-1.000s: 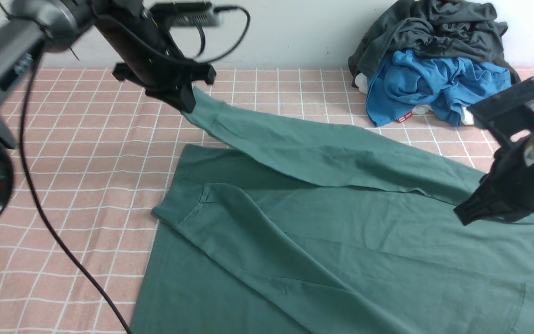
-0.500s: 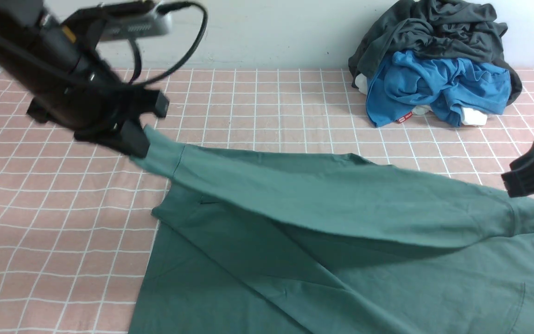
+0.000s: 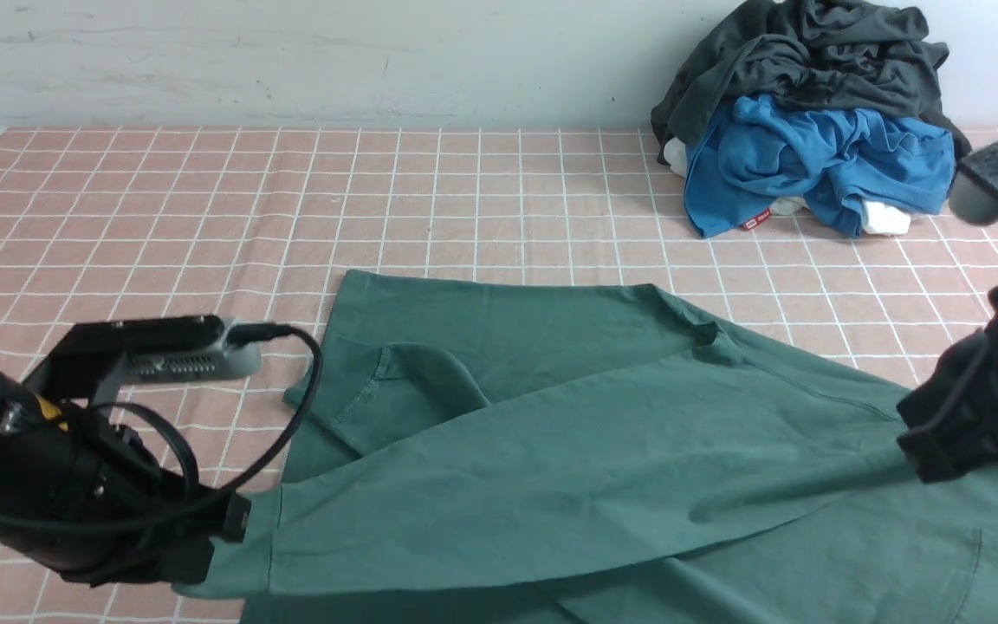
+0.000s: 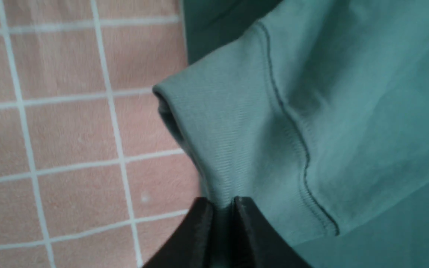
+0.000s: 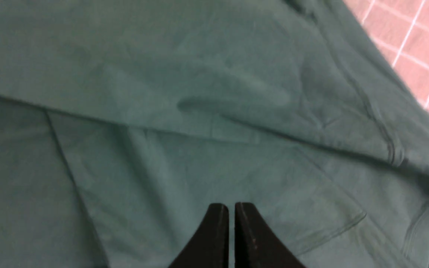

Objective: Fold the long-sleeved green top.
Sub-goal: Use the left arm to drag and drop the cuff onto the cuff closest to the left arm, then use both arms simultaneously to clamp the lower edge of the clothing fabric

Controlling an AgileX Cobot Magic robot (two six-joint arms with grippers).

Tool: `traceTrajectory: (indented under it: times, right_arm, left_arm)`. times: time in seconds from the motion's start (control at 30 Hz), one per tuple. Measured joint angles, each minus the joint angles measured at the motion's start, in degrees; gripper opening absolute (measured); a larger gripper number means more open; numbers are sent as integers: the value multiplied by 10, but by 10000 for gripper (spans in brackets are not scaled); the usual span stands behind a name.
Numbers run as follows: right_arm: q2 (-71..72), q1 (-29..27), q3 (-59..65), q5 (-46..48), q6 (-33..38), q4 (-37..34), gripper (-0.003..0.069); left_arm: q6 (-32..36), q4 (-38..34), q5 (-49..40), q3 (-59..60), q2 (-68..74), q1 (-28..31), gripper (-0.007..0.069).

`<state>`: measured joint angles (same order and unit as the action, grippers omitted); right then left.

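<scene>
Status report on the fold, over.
Left gripper shut on sleeve cuff. Right gripper shut, at green top shoulder. Sleeve draped across body. Clothes pile far right, not in way.

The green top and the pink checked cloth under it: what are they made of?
Green top: probably soft, matte cotton knit; its cuff shows fine ribbing. Pink checked cloth: matte, slightly fuzzy fabric, perhaps fleece; the weave is too blurred to tell.
</scene>
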<state>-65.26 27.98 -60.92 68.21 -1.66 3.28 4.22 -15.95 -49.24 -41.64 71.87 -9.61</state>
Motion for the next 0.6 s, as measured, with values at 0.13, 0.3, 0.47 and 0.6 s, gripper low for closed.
traceTrajectory:
  times: [0.13,0.3,0.47,0.6]
  right_arm:
    - [2,22,0,28,0,0,24]
    - [13,35,1,31,0,-9,24]
    - [62,35,23,33,0,-33,24]
    - [97,35,51,33,3,-33,24]
  left_arm:
    - [34,-3,13,29,0,0,200]
    - [66,-20,6,29,-1,0,358]
    - [152,-30,-69,29,-16,-58,449]
    - [214,-15,-84,31,-19,-158,448]
